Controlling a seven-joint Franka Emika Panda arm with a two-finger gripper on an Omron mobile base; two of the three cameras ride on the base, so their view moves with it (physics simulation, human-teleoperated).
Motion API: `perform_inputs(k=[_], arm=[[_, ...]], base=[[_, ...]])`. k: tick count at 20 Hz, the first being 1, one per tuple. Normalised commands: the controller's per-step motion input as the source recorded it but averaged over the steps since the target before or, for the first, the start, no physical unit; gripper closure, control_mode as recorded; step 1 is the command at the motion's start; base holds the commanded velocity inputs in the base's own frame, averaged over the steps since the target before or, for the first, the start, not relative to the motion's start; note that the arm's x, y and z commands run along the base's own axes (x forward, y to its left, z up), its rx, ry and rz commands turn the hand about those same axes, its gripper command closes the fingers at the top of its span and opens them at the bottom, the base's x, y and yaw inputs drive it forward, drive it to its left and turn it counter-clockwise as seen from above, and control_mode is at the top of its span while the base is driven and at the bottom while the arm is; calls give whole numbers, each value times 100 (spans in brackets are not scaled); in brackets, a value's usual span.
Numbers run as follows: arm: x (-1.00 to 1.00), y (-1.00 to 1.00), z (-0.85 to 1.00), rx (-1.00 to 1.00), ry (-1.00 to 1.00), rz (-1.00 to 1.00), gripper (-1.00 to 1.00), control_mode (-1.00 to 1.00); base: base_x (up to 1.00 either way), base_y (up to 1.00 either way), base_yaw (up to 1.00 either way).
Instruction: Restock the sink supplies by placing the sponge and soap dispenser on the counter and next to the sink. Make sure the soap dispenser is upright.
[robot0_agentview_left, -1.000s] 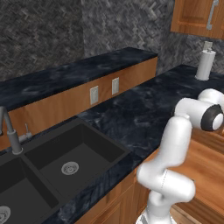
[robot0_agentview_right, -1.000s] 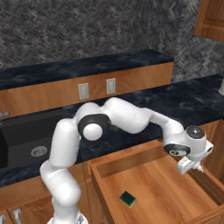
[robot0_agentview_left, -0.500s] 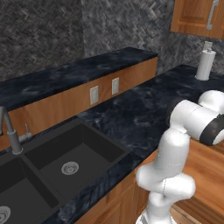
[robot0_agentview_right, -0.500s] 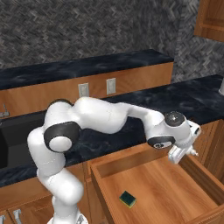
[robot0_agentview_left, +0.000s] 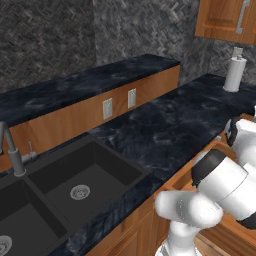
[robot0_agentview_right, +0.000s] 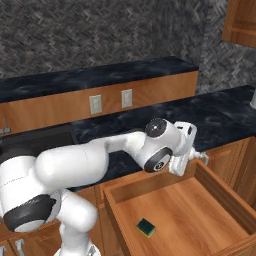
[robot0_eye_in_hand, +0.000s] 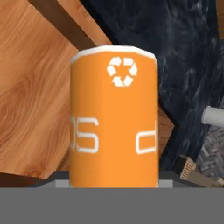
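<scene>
Soap dispenser (robot0_eye_in_hand: 113, 118), clamped in the pincer (robot0_agentview_right: 181, 159) over the open drawer (robot0_agentview_right: 175, 210), could tip when set on the counter (robot0_agentview_right: 220, 112).

From the left base view I have a wide open stretch of counter (robot0_agentview_left: 170, 125) across the middle of the frame, running up to the paper towel roll (robot0_agentview_left: 234, 72) at the upper right, the sole thing standing there. The sink (robot0_agentview_left: 65, 192) basins fill the lower left, with the faucet (robot0_agentview_left: 11, 152) rising at the left edge. An upper cabinet (robot0_agentview_left: 225, 20) hangs over the top right corner. In the right base view the open drawer (robot0_agentview_right: 200, 210) juts out at lower right, its walls boxing in the sponge (robot0_agentview_right: 146, 227). In the hand view the soap dispenser (robot0_eye_in_hand: 113, 118) blocks the centre, close to the lens.
</scene>
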Motion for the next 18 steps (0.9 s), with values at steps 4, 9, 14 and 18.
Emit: perform_inputs(k=[4,9,14,18], arm=[[0,81,79,-18,4,10,100,-100],[1,87,39,-27,10,2,100,-100],[8,99,11,-34,15,0,100,-100],[15,98,25,-29,27,0,100,-100]], base=[[0,0,0],[0,0,0],[0,0,0],[0,0,0]])
